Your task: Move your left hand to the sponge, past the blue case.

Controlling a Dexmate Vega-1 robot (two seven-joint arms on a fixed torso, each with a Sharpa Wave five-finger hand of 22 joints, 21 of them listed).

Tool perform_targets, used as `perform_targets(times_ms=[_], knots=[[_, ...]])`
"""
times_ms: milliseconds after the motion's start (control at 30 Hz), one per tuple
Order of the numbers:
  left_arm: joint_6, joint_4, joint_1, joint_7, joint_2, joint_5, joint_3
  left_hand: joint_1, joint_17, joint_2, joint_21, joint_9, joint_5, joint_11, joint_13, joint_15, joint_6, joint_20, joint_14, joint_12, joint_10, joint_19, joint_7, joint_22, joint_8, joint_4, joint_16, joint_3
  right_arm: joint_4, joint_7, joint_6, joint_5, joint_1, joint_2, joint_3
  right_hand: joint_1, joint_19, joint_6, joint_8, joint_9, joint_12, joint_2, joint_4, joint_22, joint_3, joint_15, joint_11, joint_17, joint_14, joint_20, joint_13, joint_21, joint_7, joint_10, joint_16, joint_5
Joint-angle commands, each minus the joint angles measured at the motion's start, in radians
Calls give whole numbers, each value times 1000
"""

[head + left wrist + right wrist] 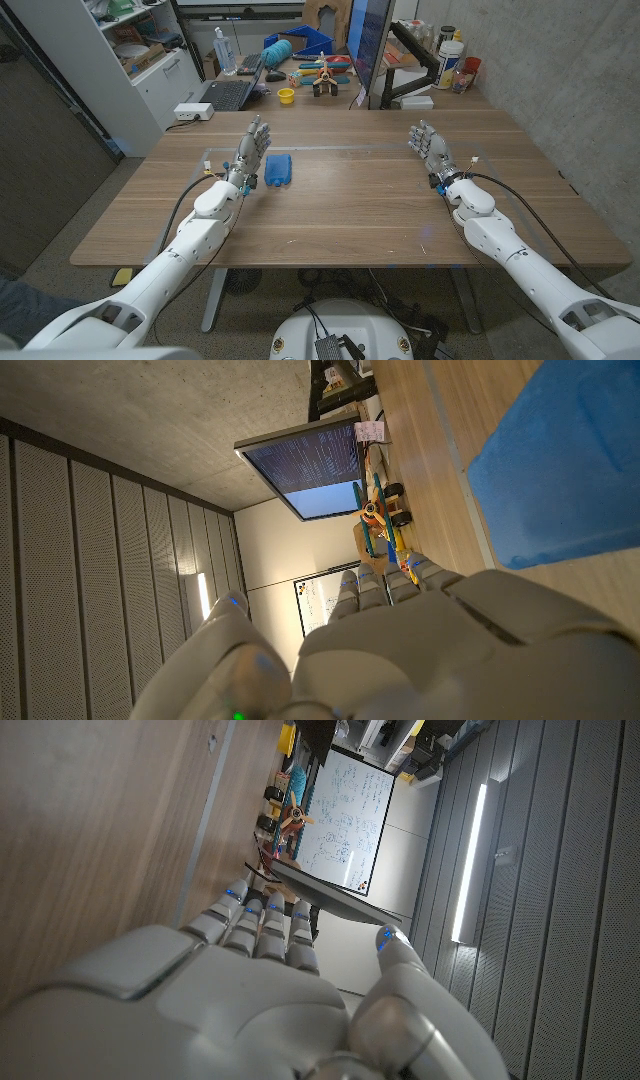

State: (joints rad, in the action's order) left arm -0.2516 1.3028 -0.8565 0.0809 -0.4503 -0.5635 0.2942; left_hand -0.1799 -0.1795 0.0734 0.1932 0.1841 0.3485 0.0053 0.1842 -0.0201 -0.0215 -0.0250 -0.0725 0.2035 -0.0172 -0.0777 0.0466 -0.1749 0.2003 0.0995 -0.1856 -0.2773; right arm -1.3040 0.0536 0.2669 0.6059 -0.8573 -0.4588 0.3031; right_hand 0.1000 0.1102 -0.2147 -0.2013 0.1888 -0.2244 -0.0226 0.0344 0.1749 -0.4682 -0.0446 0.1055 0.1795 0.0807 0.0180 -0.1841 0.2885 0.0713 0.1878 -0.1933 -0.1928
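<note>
One blue rectangular block [278, 169] lies on the wooden table [350, 215], left of the middle; in the left wrist view its blue surface [560, 470] looks rough like a sponge. I cannot tell a separate case from a sponge. My left hand [250, 150] stands just to the left of the block, fingers stretched out and apart, holding nothing; its palm [400, 650] shows in the left wrist view. My right hand [430, 148] stands over the table's right half, fingers straight, nothing in it, and its palm [250, 1000] shows in the right wrist view.
Beyond the far edge stand a laptop [225, 95], a white box [192, 112], a yellow cup [286, 96], a colourful toy plane [325, 75], a monitor [370, 50] and jars [455, 65]. A white shelf [150, 60] is at the far left.
</note>
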Motion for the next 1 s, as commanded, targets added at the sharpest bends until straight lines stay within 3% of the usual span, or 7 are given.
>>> perform_targets(times_ms=[33, 233, 500, 1000], knots=[[90, 20, -47, 128, 204, 210, -241, -11, -5, -1, 5, 3, 7, -2, 5, 2, 1, 0, -10, 5, -4, -8, 8, -5, 4, -1, -4, -5, -10, 98, -73, -149, -36, 129, -156, 9, 7, -9, -4, 2, -4, 3, 1, 5, -5, 4, 0, 5, 10, -2, -5, 4, 0, 13, -3, -4], [112, 43, -60, 188, 286, 297, -331, -12, -5, -2, 3, 3, 8, -2, 6, 2, 2, 6, -11, 5, -5, -13, 8, -5, 4, -2, -4, -5, -19, 135, -94, -211, -45, 183, -220, 10, 6, -10, -3, 2, -3, 4, 3, 5, -3, 4, 0, 5, 10, -3, -5, 1, -2, 12, -3, -4], [125, 83, -81, 240, 361, 375, -413, -16, -5, -5, 4, 4, 9, 1, 6, 1, 4, 10, -9, 5, -3, -13, 8, -6, 5, -3, -5, -5, -28, 170, -109, -265, -52, 233, -274, 10, 5, -12, -3, 2, -3, 5, 5, 5, 0, 2, -1, 5, 9, -3, -5, -3, -4, 13, -2, -4], [135, 165, -134, 306, 431, 436, -503, -24, -5, -10, 3, 4, 11, -2, 6, 2, 12, 22, -5, 6, 2, -18, 6, -6, 6, -6, -5, -5, -26, 206, -121, -321, -62, 288, -321, 9, 3, -14, -2, 2, -2, 7, 7, 5, 5, 1, 0, 5, 10, -7, -5, -10, -6, 16, -1, -3]])
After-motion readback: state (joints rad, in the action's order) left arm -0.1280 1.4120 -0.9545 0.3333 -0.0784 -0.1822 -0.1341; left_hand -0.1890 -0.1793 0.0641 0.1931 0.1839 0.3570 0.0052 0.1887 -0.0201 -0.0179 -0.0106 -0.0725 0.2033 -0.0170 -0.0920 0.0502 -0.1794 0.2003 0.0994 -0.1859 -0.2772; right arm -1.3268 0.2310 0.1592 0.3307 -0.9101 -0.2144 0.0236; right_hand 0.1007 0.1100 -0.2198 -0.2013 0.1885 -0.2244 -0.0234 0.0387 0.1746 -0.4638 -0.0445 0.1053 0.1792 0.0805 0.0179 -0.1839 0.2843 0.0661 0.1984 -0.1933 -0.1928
